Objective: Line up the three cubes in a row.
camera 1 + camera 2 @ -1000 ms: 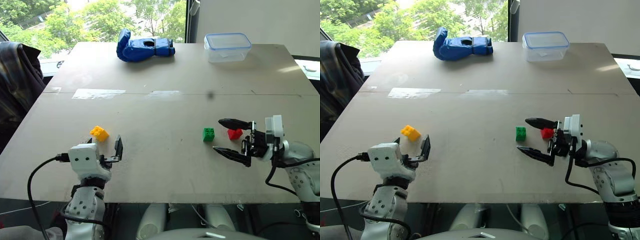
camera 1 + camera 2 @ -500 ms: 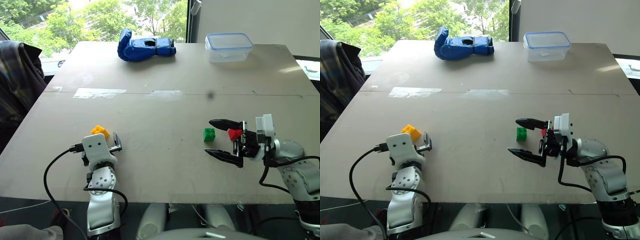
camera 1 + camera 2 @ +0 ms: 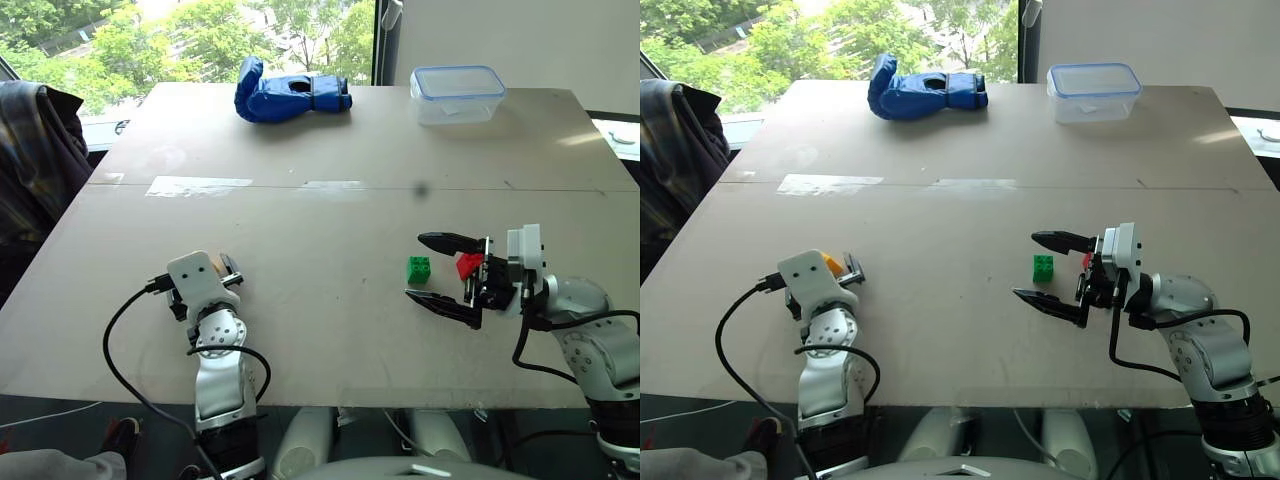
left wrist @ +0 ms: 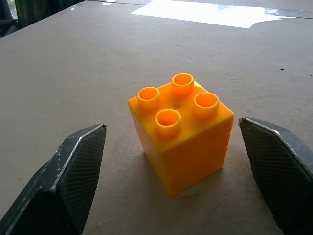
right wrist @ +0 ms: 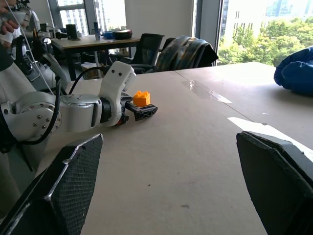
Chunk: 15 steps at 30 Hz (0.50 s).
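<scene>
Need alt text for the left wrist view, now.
A yellow brick with four studs stands upright on the tan table, between the left gripper's two open black fingers, touching neither. A bright patch of light lies on the table beyond it.

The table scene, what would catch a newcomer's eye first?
Probably the yellow studded plastic brick near the table's left front, sitting between the open left gripper fingers without touching them. On the right, the open right gripper points at the green studded brick, with the red brick on the table beyond the gripper.
</scene>
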{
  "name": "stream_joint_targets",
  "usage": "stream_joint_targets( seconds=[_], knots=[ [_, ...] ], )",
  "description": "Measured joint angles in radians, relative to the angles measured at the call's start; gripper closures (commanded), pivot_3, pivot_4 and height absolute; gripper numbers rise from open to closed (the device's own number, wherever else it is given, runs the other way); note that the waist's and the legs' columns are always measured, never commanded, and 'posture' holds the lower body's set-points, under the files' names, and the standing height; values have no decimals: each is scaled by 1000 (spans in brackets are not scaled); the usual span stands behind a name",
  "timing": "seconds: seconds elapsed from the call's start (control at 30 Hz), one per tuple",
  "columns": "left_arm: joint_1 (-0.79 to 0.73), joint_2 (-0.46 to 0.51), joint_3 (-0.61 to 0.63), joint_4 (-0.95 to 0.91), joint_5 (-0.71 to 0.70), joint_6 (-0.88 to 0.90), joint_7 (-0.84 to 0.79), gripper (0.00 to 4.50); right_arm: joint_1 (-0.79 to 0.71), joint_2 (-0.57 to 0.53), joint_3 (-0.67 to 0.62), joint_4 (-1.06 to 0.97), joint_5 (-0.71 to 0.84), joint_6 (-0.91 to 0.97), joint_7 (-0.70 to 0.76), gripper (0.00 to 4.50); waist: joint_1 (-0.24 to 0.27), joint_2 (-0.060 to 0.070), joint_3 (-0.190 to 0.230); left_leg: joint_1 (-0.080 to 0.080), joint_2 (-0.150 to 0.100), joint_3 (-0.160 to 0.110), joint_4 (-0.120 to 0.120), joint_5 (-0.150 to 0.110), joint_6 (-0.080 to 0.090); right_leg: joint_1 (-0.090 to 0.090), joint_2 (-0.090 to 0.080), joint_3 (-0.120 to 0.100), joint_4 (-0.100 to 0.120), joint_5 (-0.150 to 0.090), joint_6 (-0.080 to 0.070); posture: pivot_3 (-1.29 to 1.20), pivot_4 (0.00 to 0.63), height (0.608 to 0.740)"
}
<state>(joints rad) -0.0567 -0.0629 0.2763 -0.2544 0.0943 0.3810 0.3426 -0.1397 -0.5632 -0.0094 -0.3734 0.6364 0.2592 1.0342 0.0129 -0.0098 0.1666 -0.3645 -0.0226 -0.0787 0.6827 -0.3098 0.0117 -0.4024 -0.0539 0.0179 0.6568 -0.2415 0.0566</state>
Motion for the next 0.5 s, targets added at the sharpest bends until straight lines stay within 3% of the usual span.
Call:
stream_joint_targets(
  seconds=[0.5],
  knots=[
    [2,-4,68,-14,-79,20,96,51,-15,0,2,0,-5,0,6,0,-1,0,0,1,0,0,0,0,0,0,0,0,0,0,0,0,150,740]
  ],
)
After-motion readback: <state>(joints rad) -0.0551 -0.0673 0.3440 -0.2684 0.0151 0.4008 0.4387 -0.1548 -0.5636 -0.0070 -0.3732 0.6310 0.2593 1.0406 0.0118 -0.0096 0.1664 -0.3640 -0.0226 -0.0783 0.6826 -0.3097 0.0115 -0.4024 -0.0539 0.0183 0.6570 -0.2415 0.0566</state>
